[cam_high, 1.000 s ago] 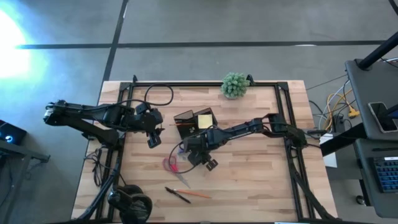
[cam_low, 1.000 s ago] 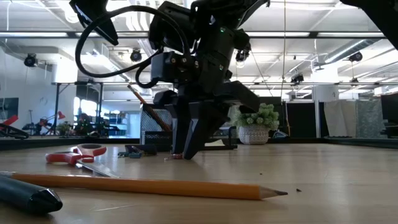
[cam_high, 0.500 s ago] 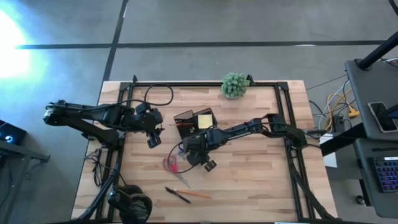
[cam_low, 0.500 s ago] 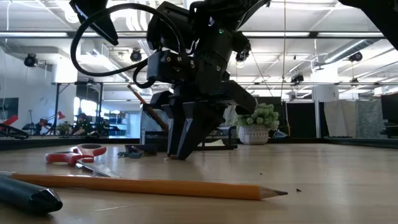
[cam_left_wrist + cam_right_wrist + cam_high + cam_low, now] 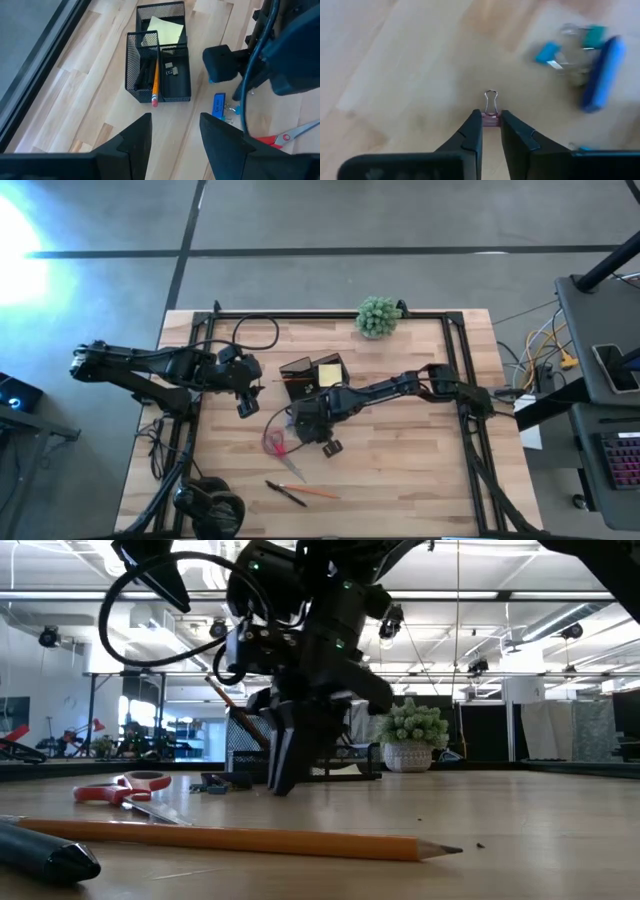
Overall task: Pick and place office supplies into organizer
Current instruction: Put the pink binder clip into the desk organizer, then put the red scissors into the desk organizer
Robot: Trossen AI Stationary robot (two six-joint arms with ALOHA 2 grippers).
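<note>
We see right gripper point(image 5: 491, 131) jaws nearly closed on pink clip point(image 5: 491, 118); shallow pinch could slip on lift. Left gripper point(image 5: 172, 131) jaws part-open, empty, near organizer point(image 5: 161, 65).

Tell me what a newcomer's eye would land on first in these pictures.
First, the right gripper, down at the table's middle, its fingers pinching a small pink binder clip beside scattered blue clips. Next, the black mesh organizer behind it, holding a yellow sticky-note pad and a pencil. The left gripper waits open at the organizer's left.
</note>
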